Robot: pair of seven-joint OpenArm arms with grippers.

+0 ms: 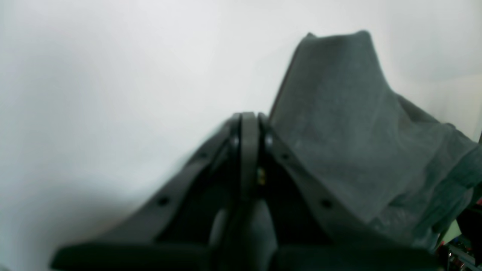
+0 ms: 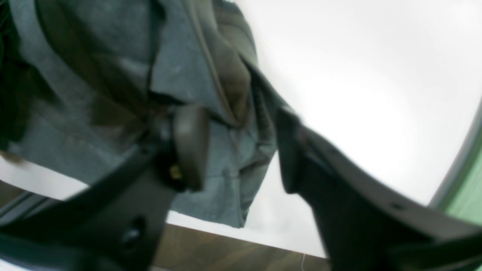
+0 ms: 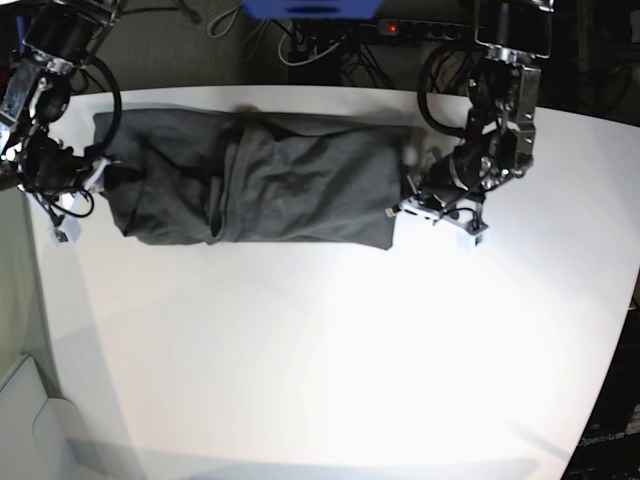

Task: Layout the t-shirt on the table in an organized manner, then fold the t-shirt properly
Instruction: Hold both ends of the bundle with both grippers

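The dark grey t-shirt (image 3: 270, 185) lies as a long, creased band across the far part of the white table (image 3: 330, 350). My right gripper (image 3: 95, 178) is at its left end. In the right wrist view this gripper (image 2: 241, 139) stands open, its fingers (image 2: 192, 143) apart, with bunched shirt cloth (image 2: 94, 56) in and behind the gap. My left gripper (image 3: 405, 195) is at the shirt's right end. In the left wrist view its jaws (image 1: 248, 116) are pressed together on the cloth's edge, and the t-shirt (image 1: 339, 131) rises just to their right over the table (image 1: 94, 94).
A power strip (image 3: 420, 28), cables and a blue object (image 3: 310, 8) sit behind the table's far edge. The right wrist view shows the table's edge with brown floor (image 2: 226, 252) below it.
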